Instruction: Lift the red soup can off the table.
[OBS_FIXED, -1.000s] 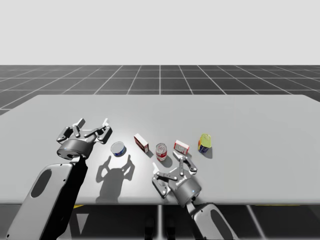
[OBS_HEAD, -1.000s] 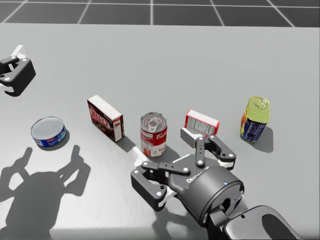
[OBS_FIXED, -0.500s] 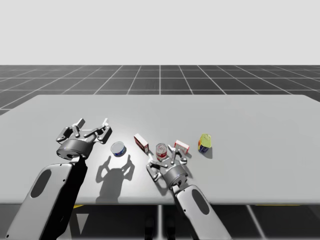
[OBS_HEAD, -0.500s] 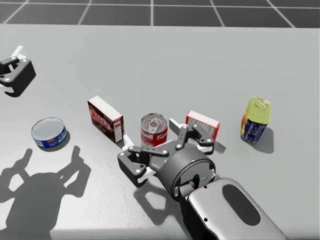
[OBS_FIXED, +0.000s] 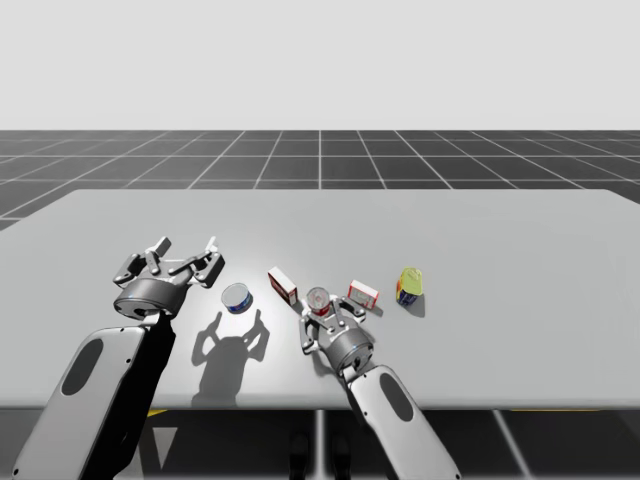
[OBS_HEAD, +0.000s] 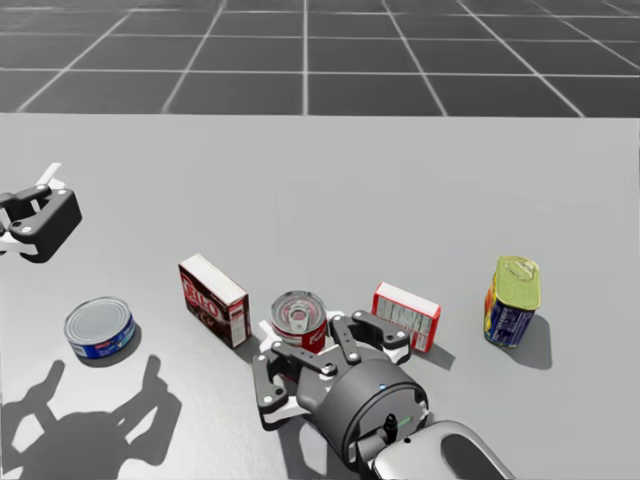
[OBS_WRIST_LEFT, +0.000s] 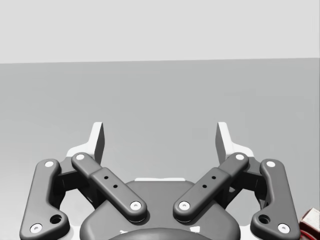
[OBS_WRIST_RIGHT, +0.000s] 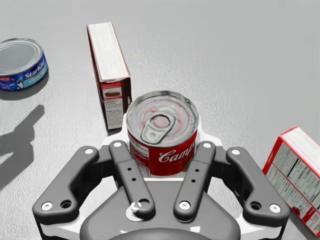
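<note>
Red soup can (OBS_WRIST_RIGHT: 161, 120) within low right end effector (OBS_WRIST_RIGHT: 162, 141); grip unclear.

- A simulated lab bench is being shown: every surface is being rendered flat, clean and evenly lit.
- A plain grey table (OBS_FIXED: 500, 250) is being displayed on a dark floor (OBS_FIXED: 320, 160) ruled with a pale grid, which is being cut off at a blank pale backdrop.
- Grocery items are being presented in a loose row on the table: a red soup can (OBS_HEAD: 300, 318), a flat blue can (OBS_HEAD: 99, 330) and a tall red box (OBS_HEAD: 214, 300).
</note>
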